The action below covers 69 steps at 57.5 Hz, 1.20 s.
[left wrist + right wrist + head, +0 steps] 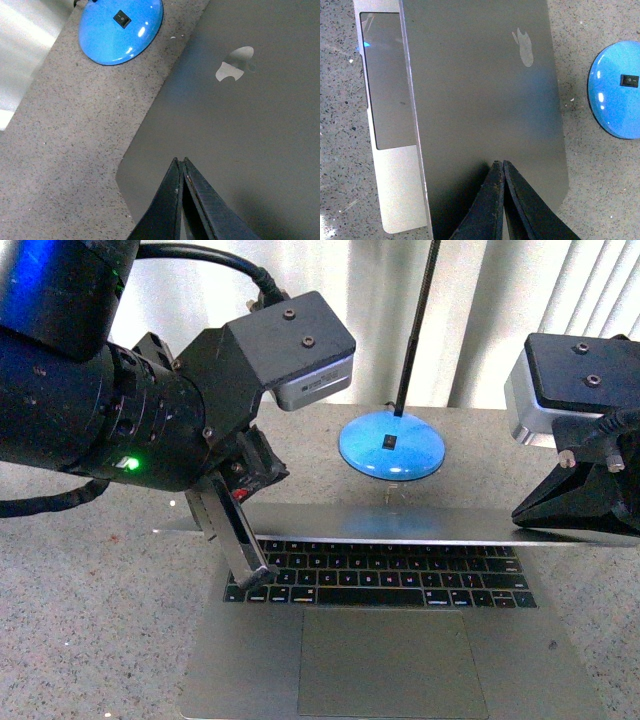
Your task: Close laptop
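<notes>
**Laptop half-open on a speckled table, both grippers closed at its lid.**

The laptop (400,665) sits mid-table (90,620), just in front of a blue lamp base (392,445). Its grey lid (480,90) leans forward over the keyboard (400,575), so the screen face is hidden in every view. The laptop's near edge is cut off in the front view. The left gripper (181,164) has its fingers pressed together on nothing, over the lid's back near a corner, apart from the logo (235,64). The right gripper (499,166) is likewise pinched closed and empty, over the lid's back near its other corner. Whether either gripper touches the lid cannot be told. In the front view the right gripper is partly cut off by the frame.
</notes>
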Tool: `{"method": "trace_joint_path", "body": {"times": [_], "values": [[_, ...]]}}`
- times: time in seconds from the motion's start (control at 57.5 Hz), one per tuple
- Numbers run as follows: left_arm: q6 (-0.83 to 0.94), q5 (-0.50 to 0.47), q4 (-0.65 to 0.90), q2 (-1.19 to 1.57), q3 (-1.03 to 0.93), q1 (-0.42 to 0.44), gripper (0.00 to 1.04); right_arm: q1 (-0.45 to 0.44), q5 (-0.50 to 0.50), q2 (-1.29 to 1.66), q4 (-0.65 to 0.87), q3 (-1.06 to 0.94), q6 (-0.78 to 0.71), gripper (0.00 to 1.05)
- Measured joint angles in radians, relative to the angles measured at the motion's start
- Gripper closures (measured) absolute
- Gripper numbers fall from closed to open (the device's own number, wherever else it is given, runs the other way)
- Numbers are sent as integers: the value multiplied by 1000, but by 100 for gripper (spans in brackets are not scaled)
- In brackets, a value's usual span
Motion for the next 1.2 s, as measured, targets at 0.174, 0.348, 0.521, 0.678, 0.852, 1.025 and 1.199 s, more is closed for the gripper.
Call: {"method": "trace_joint_path", "body": {"times": [0.174,0.348,0.521,0.678,0.852,1.025,1.199], "values": [[-1,2,15,9,-22,-5,101,0,-1,5,13,-5,0,102],[-5,2,22,14,-35,-9,101,2,-2,13,27,-27,1,102],[-8,2,34,20,-44,-13,101,8,-4,27,55,-52,2,102],[-7,2,40,31,-56,-13,101,13,-4,40,68,-60,4,102],[-10,3,68,53,-76,-13,101,23,-4,64,102,-81,6,102],[-15,11,105,84,-97,-13,101,33,-5,94,136,-107,14,102],[-20,16,142,123,-117,-13,101,36,-7,130,183,-124,31,102]]}}
